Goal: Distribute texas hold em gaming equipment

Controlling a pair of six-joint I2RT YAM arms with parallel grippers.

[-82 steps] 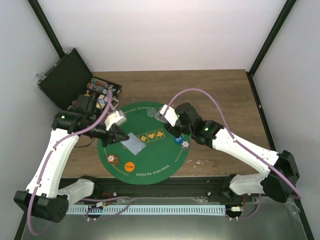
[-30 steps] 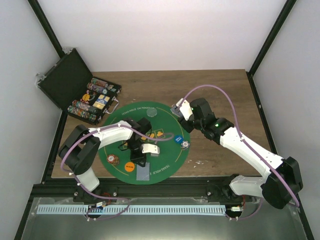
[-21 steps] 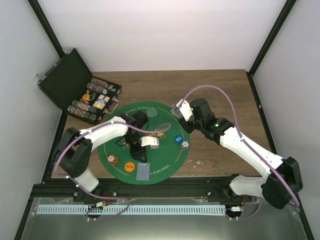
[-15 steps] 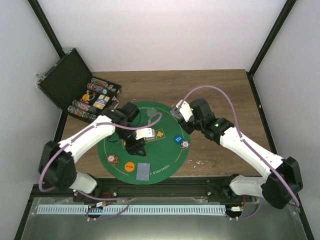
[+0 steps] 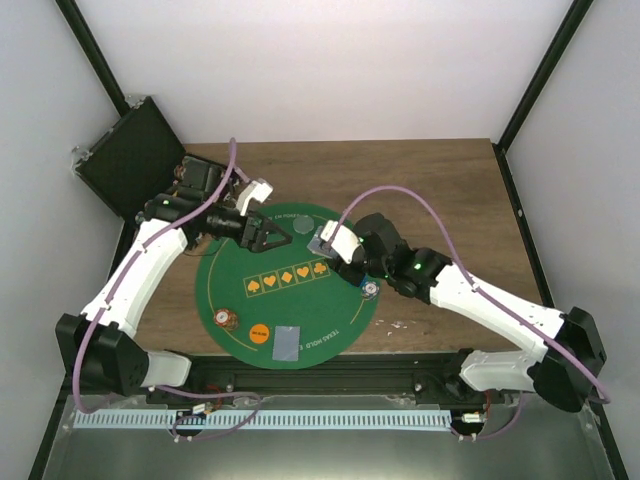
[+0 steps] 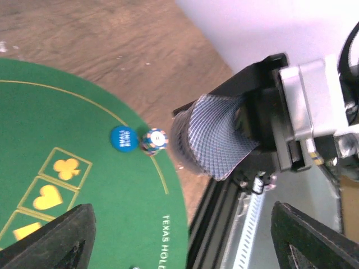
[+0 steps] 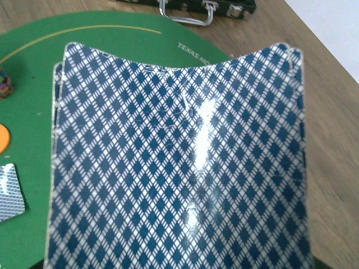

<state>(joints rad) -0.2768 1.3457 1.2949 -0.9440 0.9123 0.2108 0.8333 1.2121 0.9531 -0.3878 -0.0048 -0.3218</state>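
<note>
My right gripper (image 5: 332, 243) is shut on a bowed stack of blue diamond-backed playing cards (image 7: 179, 162) that fills the right wrist view and hangs over the green poker mat (image 5: 300, 305). The left gripper (image 5: 270, 233) stands open and empty above the mat's far left; its dark fingertips (image 6: 53, 238) frame the held cards (image 6: 210, 137). One card (image 5: 288, 341) lies face down near the mat's front edge, beside an orange disc (image 5: 259, 333) and a brownish chip stack (image 5: 226, 319). A blue disc (image 6: 123, 138) and a striped chip (image 6: 154, 140) sit at the mat's right edge. A clear-grey disc (image 5: 304, 226) lies at the far side.
An open black case (image 5: 125, 160) stands at the back left, its chip rows mostly hidden behind my left arm. Its metal handle (image 7: 185, 12) shows beyond the mat. Bare wooden tabletop (image 5: 450, 190) lies at the right and back. A black rail (image 5: 330, 375) runs along the near edge.
The left gripper let go of a card on the mat's near side, opened wide and swung back to the far left. The right gripper carried its cards left, over the mat.
</note>
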